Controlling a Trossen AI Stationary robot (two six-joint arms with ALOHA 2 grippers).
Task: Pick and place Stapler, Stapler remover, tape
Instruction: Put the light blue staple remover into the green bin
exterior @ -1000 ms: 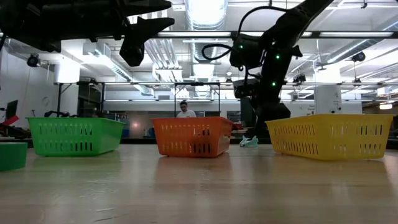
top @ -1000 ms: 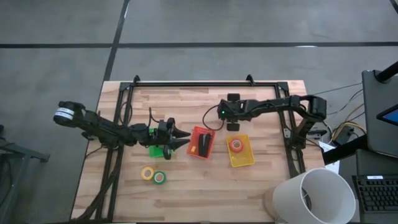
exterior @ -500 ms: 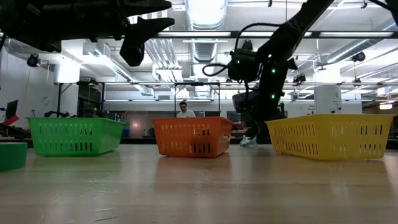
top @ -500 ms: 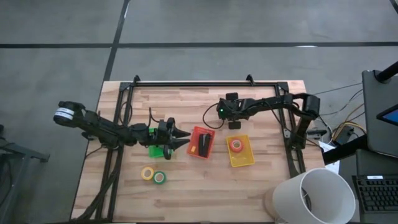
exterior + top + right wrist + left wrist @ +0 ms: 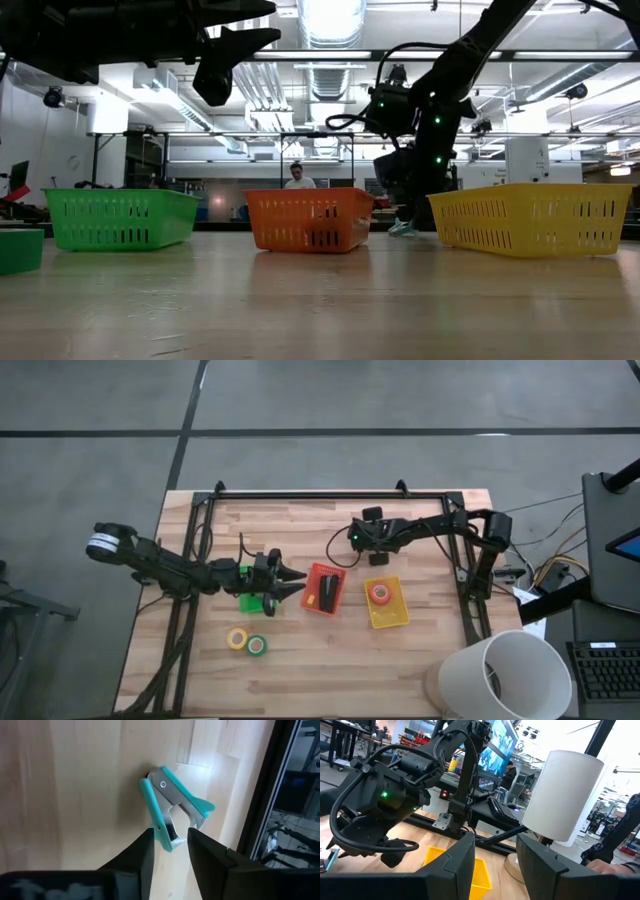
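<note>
I am looking into a robotics lab: bright ceiling strip lights (image 5: 322,20), exposed pipework, metal racks, glowing blue computer monitors (image 5: 495,750) beyond the table.

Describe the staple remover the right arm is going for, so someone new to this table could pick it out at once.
Start at the orange slatted bin in the middle of the wooden table, then go toward the table's far side, where the right gripper points down. Between its fingers lies the teal plastic and bright metal claw-shaped staple remover, flat on bare wood. It is the only teal thing, and lies outside every bin.
</note>
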